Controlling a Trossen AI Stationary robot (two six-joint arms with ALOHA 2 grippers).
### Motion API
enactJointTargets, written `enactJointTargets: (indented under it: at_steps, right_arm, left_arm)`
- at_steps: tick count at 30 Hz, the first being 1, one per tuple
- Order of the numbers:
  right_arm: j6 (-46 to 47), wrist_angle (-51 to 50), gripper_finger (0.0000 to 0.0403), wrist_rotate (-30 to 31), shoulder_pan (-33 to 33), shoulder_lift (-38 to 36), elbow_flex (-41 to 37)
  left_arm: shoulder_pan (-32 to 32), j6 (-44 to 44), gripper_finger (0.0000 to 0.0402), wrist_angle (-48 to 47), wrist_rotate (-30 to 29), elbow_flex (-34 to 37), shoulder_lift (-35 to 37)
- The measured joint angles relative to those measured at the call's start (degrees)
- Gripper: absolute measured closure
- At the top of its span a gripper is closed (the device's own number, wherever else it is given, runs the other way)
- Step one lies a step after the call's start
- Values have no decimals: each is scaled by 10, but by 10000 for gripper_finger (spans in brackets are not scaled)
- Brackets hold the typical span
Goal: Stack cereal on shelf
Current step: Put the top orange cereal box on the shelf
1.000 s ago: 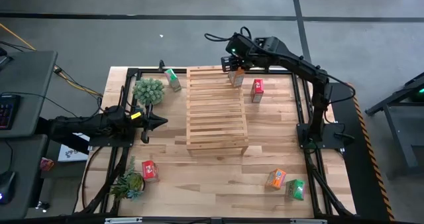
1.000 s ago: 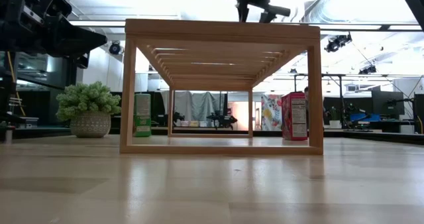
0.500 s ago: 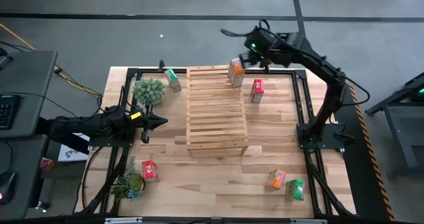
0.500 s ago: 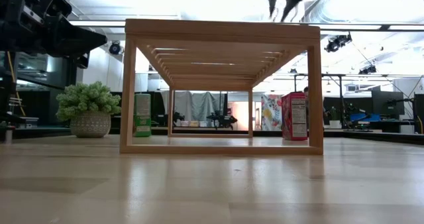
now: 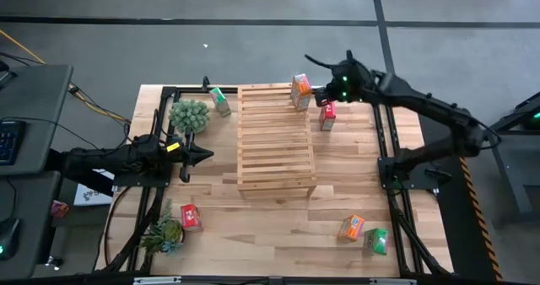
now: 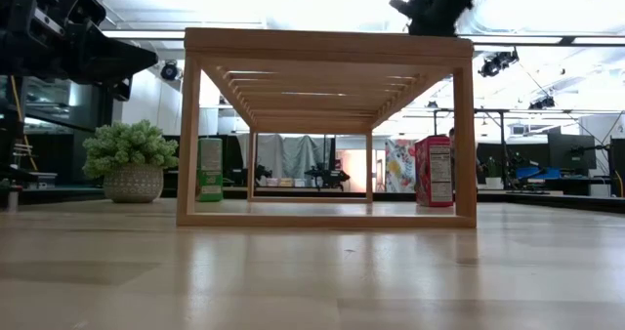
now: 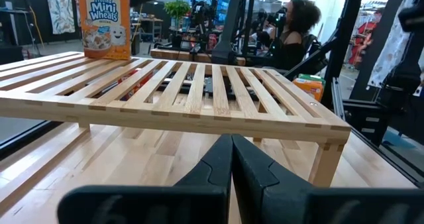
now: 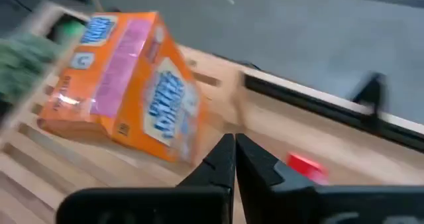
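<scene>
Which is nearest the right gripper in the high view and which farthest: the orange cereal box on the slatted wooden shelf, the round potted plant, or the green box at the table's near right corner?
From the right gripper:
1. Orange cereal box, on the slatted wooden shelf's far right corner.
2. Round potted plant, across the shelf, on its left.
3. Green box, near right corner of the table.

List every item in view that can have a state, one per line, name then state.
Orange box on the shelf: upright at the far right corner, free of the jaws.
Shelf: standing, holds that one box.
Red box by the shelf: upright on the table.
Far green box: on the table.
Near red box: on the table.
Near orange box: on the table.
Near green box: on the table.
Right gripper: jaws shut, empty.
Left gripper: jaws shut, waiting left of the shelf.
</scene>
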State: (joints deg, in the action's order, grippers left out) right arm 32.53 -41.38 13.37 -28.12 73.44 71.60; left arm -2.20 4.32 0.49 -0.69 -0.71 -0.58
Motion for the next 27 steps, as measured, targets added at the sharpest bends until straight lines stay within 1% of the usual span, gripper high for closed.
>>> enactJointTargets:
  at_steps: [4, 9, 12, 18, 27]
  right_arm:
    - [37, 70, 401, -1, 0, -19, -78]
    - [55, 167, 402, -22, 10, -14, -134]
    - [62, 189, 402, -28, 16, -14, -148]
    - [71, 195, 403, -36, 30, -14, -151]
    - [76, 224, 403, -12, 39, 2, -151]
  left_arm:
    - [0, 0, 401, 0, 0, 0, 0]
    - [0, 0, 402, -1, 0, 0, 0]
    - [0, 0, 401, -1, 0, 0, 0]
    - [0, 0, 401, 0, 0, 0, 0]
    - [0, 0, 401, 0, 0, 0, 0]
